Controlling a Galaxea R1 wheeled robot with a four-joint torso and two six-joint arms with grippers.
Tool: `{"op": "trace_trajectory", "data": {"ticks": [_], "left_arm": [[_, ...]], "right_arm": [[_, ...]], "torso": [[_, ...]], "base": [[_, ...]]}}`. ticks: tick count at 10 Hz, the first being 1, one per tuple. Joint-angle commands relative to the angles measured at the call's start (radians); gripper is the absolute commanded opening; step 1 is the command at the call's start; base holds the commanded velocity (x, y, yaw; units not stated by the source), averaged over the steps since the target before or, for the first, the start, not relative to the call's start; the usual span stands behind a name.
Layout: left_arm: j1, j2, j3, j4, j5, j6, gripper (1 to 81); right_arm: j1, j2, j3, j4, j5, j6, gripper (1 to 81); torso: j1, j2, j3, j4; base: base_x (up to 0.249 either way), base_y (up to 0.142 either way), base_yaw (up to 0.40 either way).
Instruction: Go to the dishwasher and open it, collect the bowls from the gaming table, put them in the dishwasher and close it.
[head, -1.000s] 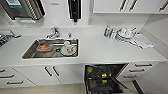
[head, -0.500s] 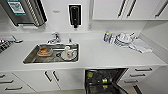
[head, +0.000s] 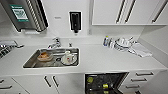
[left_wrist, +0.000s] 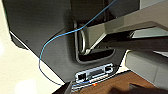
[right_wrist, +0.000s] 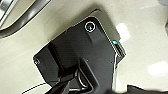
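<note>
Facing the kitchen wall from above, we judge the task to be well advanced: the dishwasher (head: 106, 83) under the surface (head: 105, 58) stands open, and inside its dark racks we see yellow-green shapes (head: 90, 80) that are probably the bowls already put in. If so, closing the door is what remains; whether more bowls are waiting elsewhere we cannot say.

From left to right, a steel dispenser (head: 26, 15) hangs on the wall, then the sink (head: 32, 63) sits in the white surface with an orange bowl (head: 45, 56) and a white dish (head: 68, 58) inside, and a tap (head: 55, 42) behind it. A dark soap dispenser (head: 75, 21) is fixed on the wall. Further right, white dishes (head: 123, 43) and a folded cloth (head: 141, 51) lie on the surface, below white upper cabinets (head: 125, 12). White drawers (head: 142, 76) stand just beside the dishwasher.

About the jaws of both arms, we cannot tell if they are spread or pressed together.
</note>
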Motion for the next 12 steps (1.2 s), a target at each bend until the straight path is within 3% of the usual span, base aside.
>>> {"op": "trace_trajectory", "data": {"ticks": [1, 5, 12], "left_arm": [[-0.006, 0.002, 0.007, -0.009, 0.088, -0.003, 81.1], [-0.006, 0.000, 0.007, -0.009, 0.090, -0.003, 81.1], [-0.015, -0.015, -0.004, -0.011, 0.088, -0.005, 81.1]], "right_arm": [[0.011, -0.036, -0.037, 0.273, 0.071, 0.006, 81.1], [0.012, -0.016, -0.051, 0.428, 0.096, 0.009, 81.1], [-0.032, 0.008, -0.242, 0.514, 0.072, 0.007, 81.1]], "torso": [[0.061, -0.095, 0.000, 0.000], [0.151, -0.238, 0.001, 0.000], [0.309, -0.492, 0.002, 0.000]], "base": [[0.000, 0.000, 0.000], [0.000, 0.000, 0.000], [0.000, 0.000, 0.000]]}}
